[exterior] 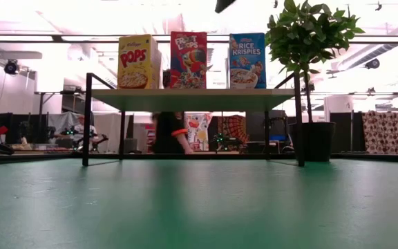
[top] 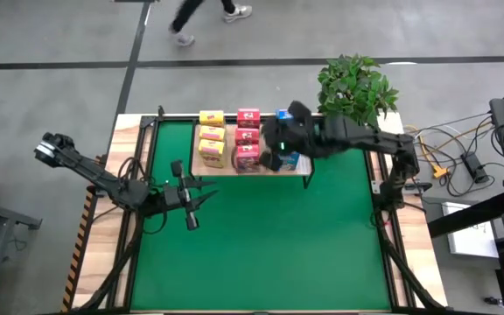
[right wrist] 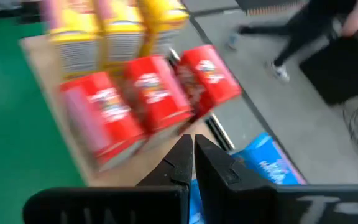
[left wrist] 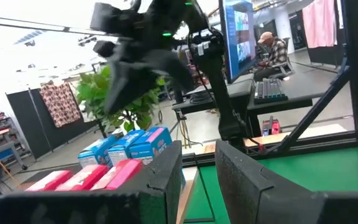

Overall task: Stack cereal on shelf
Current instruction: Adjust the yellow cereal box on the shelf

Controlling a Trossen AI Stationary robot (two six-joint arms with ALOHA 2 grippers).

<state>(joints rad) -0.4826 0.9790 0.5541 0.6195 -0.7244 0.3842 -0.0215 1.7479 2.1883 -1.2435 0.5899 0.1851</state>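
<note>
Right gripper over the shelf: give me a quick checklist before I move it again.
1. Right gripper shut, holding nothing: ok.
2. Yellow boxes in a row on the shelf: ok.
3. Red boxes in a row beside them: ok.
4. Blue boxes all in place: cannot tell from above, the right arm covers them.
5. Left gripper over the green mat, away from the shelf: ok.
6. Potted plant close beside the right arm: not ok.

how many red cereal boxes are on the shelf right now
3 red cereal boxes, in one row down the middle of the shelf, between the yellow boxes and the blue boxes.
</note>
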